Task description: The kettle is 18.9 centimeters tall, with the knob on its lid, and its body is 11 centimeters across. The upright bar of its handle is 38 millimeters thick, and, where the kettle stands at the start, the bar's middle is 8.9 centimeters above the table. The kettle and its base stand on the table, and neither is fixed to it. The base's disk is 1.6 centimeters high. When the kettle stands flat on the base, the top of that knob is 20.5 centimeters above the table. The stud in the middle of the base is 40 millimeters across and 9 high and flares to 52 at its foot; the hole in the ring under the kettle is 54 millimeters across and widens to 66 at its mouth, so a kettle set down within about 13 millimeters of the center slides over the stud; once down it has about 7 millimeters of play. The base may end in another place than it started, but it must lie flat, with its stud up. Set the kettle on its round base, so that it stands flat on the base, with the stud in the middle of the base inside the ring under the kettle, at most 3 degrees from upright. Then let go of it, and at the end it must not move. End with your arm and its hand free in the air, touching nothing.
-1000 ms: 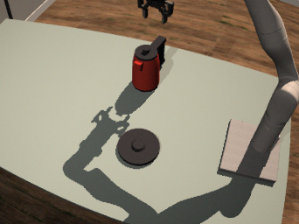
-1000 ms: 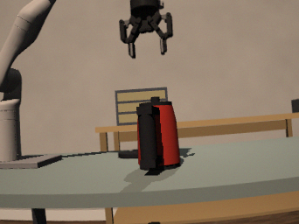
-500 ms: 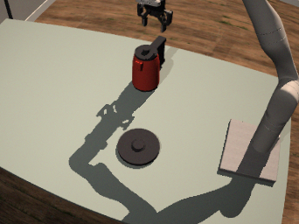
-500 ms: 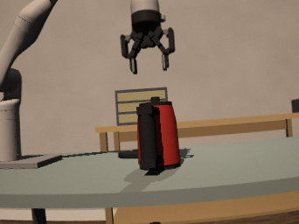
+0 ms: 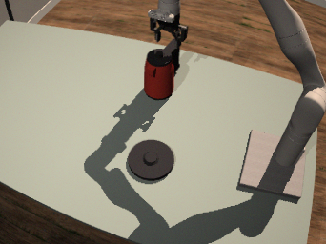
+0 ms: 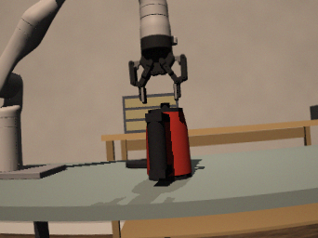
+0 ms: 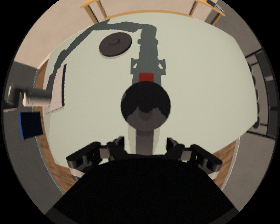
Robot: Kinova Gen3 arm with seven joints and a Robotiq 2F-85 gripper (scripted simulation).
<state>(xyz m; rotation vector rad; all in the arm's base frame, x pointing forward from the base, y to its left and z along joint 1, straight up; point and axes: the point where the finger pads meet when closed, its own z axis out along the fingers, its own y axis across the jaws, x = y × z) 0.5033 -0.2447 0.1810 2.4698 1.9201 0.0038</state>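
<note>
Kettle [image 6: 174, 141] upright on table [image 5: 62, 102], directly beneath hand [image 6: 158, 94]; hand released, fingers spread, gripping nothing.

red kettle [image 5: 158, 78] upright, well apart from base [image 5: 151, 159].

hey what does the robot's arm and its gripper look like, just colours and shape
The arm is smooth light grey, built of rounded tubular segments with thin seams, no visible cables or markings. A dark band joins it to the gripper, black, with open linkage bars and two slim grey-tipped fingers.
</note>
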